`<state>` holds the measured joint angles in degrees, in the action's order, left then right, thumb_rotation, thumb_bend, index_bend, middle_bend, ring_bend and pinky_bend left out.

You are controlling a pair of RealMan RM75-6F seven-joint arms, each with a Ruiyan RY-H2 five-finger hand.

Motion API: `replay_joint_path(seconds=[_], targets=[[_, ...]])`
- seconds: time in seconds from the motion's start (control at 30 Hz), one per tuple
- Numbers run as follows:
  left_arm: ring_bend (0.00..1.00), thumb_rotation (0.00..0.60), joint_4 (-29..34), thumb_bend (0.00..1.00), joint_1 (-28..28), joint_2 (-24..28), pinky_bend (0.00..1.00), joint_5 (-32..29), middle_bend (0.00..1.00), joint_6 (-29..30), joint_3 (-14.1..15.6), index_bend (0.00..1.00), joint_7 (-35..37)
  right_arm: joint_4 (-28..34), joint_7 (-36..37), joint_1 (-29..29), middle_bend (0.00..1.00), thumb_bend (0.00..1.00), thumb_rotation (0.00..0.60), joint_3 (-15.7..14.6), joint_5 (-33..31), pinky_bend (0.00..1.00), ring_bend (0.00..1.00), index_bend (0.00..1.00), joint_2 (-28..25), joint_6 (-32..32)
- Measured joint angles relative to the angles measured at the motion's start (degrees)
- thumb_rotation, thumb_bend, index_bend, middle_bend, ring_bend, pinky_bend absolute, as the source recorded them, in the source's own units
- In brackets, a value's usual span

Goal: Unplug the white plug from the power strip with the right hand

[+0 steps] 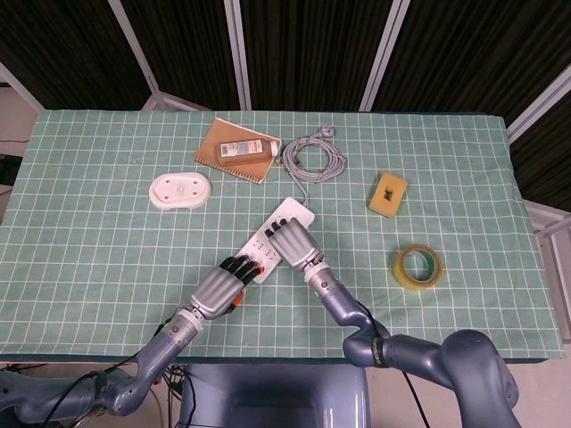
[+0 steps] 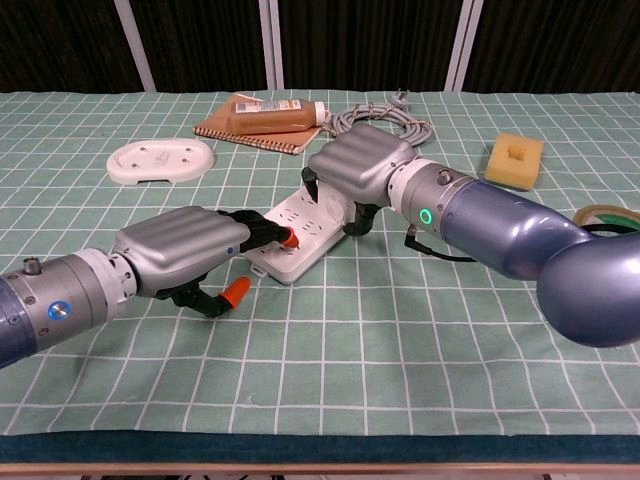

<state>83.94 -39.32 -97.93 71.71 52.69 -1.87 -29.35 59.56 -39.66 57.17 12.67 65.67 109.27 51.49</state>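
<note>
The white power strip (image 1: 297, 212) (image 2: 300, 236) lies slantwise at the table's middle. My right hand (image 1: 287, 242) (image 2: 362, 165) sits on top of its middle, with fingers and thumb curled down on either side. The white plug is hidden under that palm. My left hand (image 1: 217, 287) (image 2: 180, 248) rests its fingertips on the strip's near end, with the thumb hanging off to the side. A grey cable coil (image 1: 312, 159) (image 2: 385, 118) lies behind the strip, and one strand of it runs to the strip's far end.
A brown notebook (image 1: 214, 150) with an amber bottle (image 1: 245, 148) on it lies at the back. A white oval dish (image 1: 180, 190) (image 2: 160, 158) sits to the left. A yellow sponge (image 1: 388, 194) (image 2: 514, 158) and a tape roll (image 1: 417, 266) are on the right.
</note>
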Motion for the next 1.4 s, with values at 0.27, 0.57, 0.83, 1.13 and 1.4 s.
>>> replay_joint_path(seconds=[0.27,0.57,0.83,1.13,1.4], targets=[[0.06,0.6,0.8,0.59,-0.04,0.32,0.19,-0.08,0.14,0.16,0.16,0.14,-0.31,1.57,0.1,-0.58,0.53,0.8,0.6,0.05,0.23,0.59,0.51,0.66,-0.95,0.97],[0.06,0.6,1.67,0.59,-0.05,0.57,0.19,-0.38,0.14,0.45,0.26,0.14,-0.79,3.65,-0.82,-1.13,0.53,0.8,0.6,-0.08,0.26,0.59,0.51,0.66,-2.2,1.81],[0.06,0.6,2.03,0.59,-0.24,0.65,0.2,-0.8,0.14,0.51,-0.06,0.14,-0.78,5.1,-1.64,-1.87,0.53,0.8,0.6,-1.01,0.63,0.59,0.51,0.66,-2.99,2.42],[0.07,0.6,1.88,0.59,-0.21,0.66,0.21,-1.12,0.14,0.29,0.31,0.14,-0.57,6.14,-2.72,-1.79,0.53,0.8,0.6,-0.53,0.22,0.59,0.51,0.66,-3.27,2.89],[0.08,0.6,1.87,0.59,-0.24,0.7,0.21,-1.18,0.14,0.61,0.0,0.14,-0.09,7.02,-3.75,-1.92,0.54,0.8,0.6,-0.67,0.01,0.59,0.51,0.67,-3.76,3.16]])
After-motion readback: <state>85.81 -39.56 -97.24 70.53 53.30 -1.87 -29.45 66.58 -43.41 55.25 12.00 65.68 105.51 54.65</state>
